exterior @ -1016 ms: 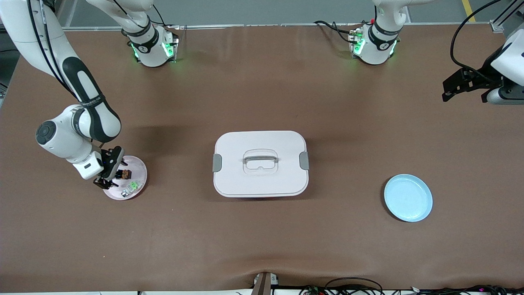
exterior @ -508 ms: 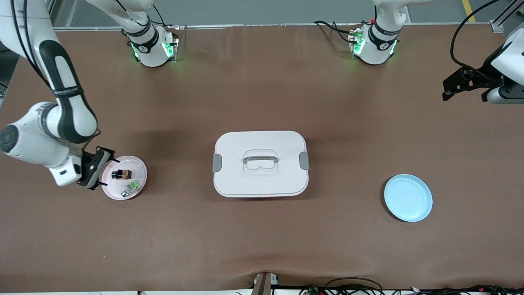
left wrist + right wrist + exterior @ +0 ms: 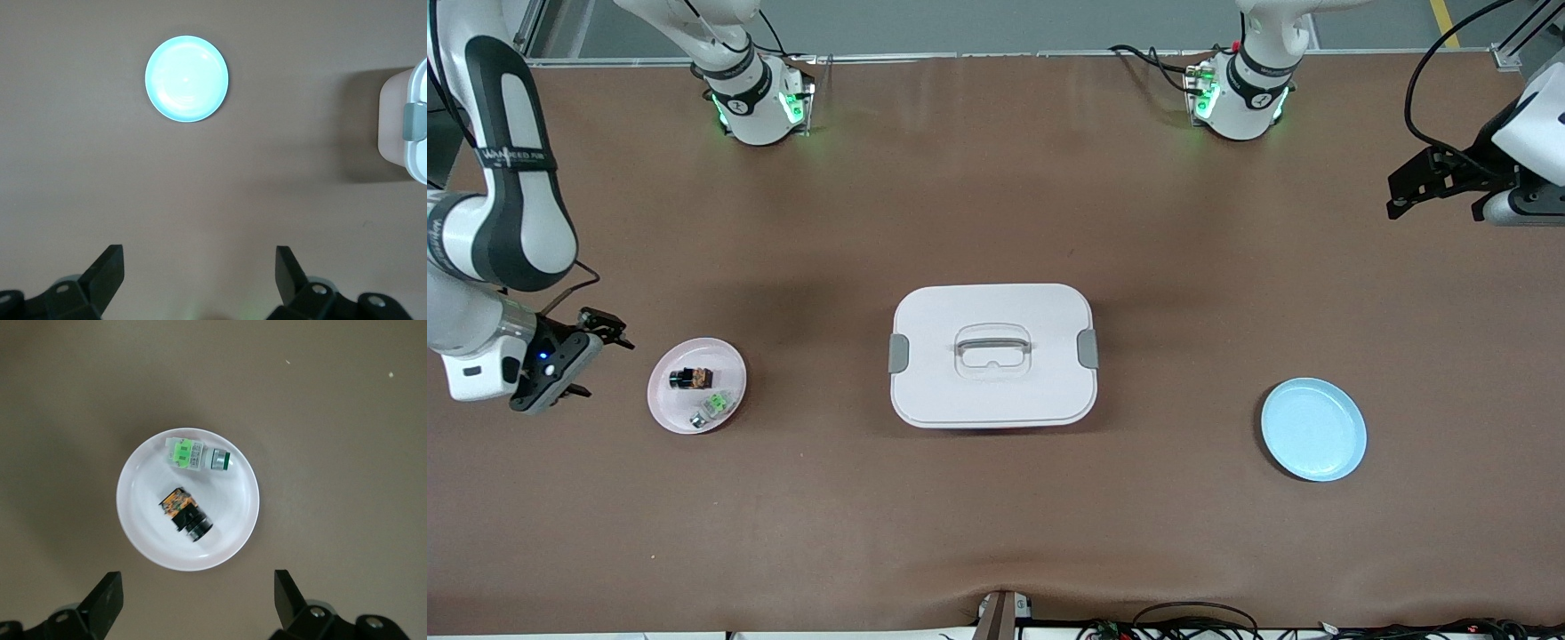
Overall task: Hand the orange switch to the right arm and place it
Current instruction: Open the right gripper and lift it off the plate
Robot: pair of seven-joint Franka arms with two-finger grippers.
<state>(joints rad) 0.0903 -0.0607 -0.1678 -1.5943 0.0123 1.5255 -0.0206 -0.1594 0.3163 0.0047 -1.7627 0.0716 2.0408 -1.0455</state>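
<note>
The orange switch lies on a small pink plate toward the right arm's end of the table. Beside it on the plate lies a pale switch with a green middle. My right gripper is open and empty, over the bare table beside the plate, apart from it. The right wrist view shows the orange switch, the green switch and the plate past the open right gripper. My left gripper waits open and empty over the left arm's end of the table; it also shows in its own wrist view.
A white lidded box with grey clips stands mid-table; its corner shows in the left wrist view. An empty light blue plate lies toward the left arm's end, also in the left wrist view. Cables run along the nearest table edge.
My right gripper has pulled away from over the pink plate toward the table's end, empty. The orange switch stays on the plate. The left arm has not moved.
</note>
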